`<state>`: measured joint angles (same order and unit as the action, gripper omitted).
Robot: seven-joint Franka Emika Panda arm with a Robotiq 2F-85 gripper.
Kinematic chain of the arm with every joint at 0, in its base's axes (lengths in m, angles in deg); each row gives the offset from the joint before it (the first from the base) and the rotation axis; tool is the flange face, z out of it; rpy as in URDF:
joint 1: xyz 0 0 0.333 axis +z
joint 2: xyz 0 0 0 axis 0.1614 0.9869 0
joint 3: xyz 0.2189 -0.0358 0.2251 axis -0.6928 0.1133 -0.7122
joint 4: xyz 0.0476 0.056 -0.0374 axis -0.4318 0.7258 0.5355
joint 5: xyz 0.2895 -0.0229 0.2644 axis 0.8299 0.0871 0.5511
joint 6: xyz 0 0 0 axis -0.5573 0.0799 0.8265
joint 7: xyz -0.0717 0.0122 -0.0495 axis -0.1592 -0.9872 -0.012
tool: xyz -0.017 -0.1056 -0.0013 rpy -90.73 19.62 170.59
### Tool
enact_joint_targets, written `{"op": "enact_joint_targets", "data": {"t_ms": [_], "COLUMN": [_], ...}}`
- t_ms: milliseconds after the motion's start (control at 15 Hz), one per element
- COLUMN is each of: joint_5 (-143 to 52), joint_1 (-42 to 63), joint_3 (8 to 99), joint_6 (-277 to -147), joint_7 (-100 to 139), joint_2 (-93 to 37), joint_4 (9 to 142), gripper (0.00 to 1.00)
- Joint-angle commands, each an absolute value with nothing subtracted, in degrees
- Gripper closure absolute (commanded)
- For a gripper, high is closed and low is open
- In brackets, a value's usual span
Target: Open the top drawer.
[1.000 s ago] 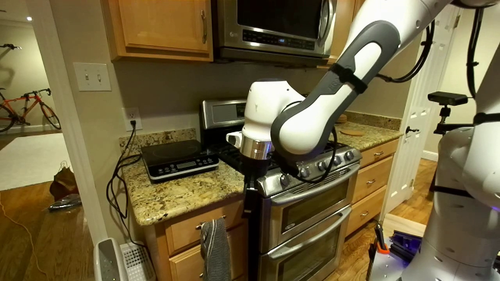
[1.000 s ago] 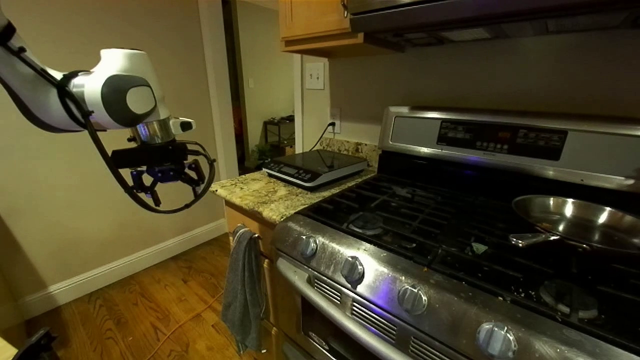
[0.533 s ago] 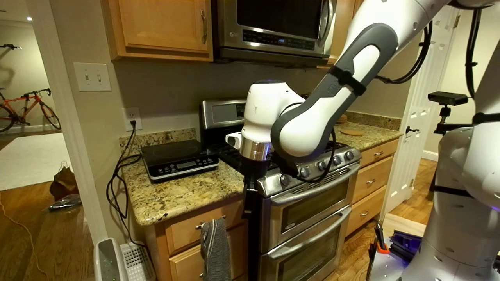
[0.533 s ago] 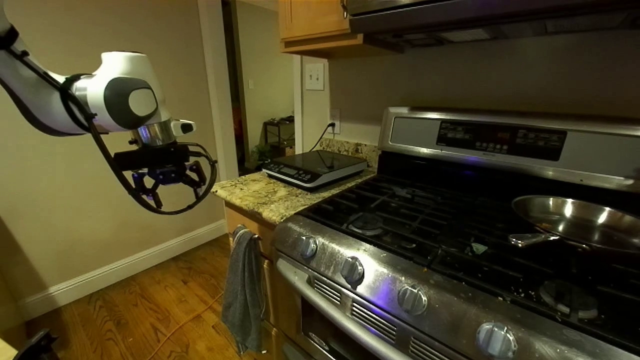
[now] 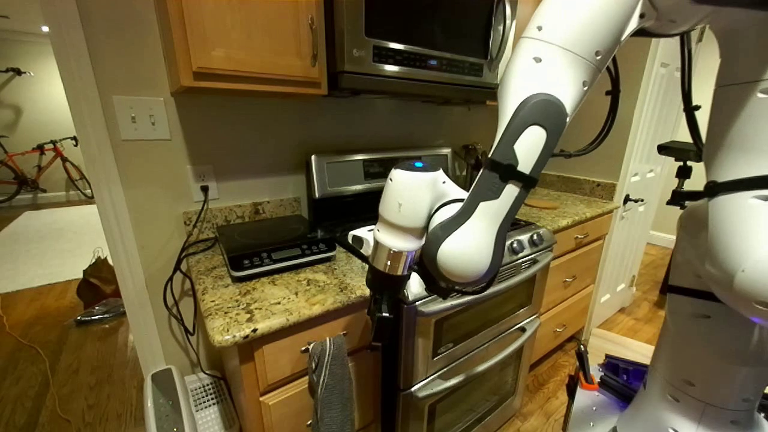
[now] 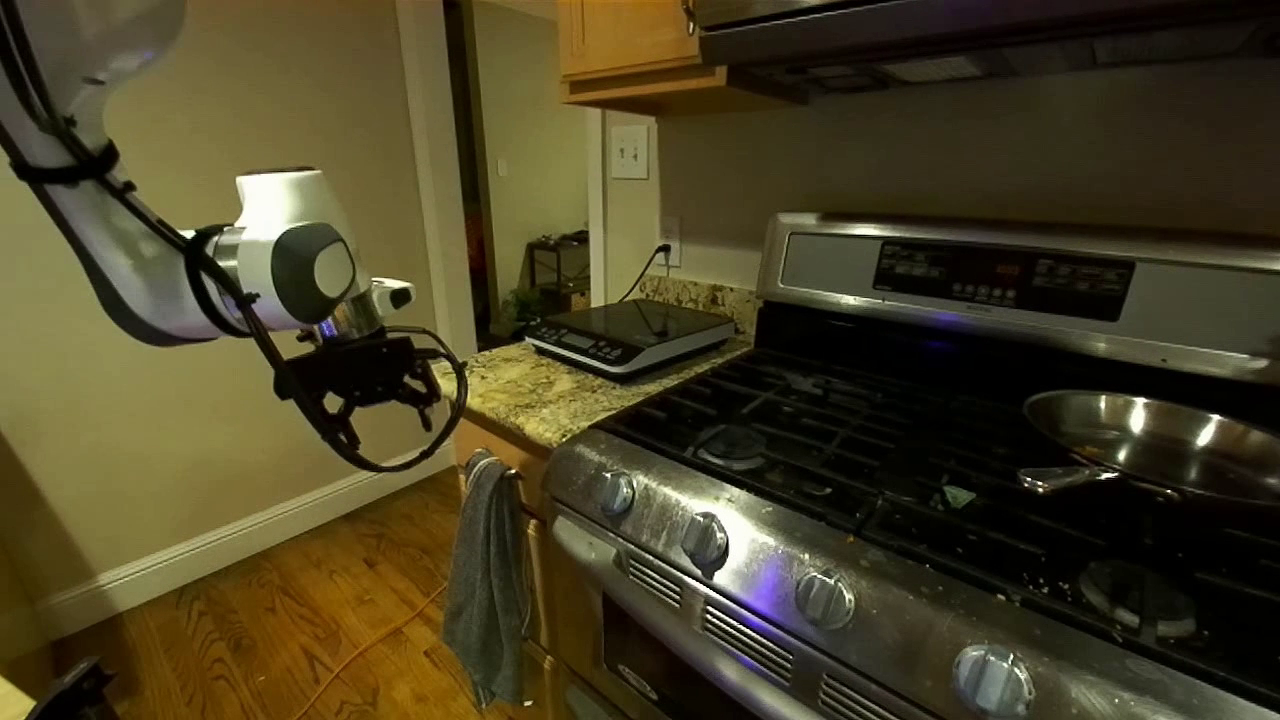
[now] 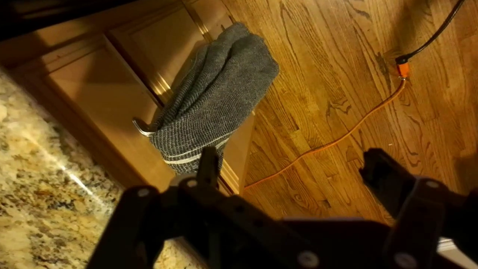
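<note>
Two spread fingers (image 7: 208, 166) of the gripper (image 7: 292, 157) are seen low in the wrist view; at upper left, the closed top drawer (image 7: 101, 106) is shown, its handle (image 7: 141, 129) draped with a gray towel (image 7: 220, 93).

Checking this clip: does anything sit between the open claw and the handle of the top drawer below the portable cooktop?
Yes: a gray towel hangs over the silver handle of the top drawer, hiding the middle of the bar; only its ends show. Nothing else visible stands between handle and claw.
</note>
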<state>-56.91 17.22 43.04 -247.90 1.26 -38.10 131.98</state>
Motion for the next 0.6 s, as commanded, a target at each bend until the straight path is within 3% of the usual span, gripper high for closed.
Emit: {"op": "enact_joint_targets", "data": {"t_ms": [0,533], "joint_5": [-61.2,-61.5], "joint_1": [17.9,18.2], "joint_3": [44.7,44.8], "joint_6": [-253.1,-252.1], "joint_7": [1.4,1.7], "joint_2": [-35.9,-34.9], "joint_4": [132.2,131.5], "gripper": [0.0,0.0]}}
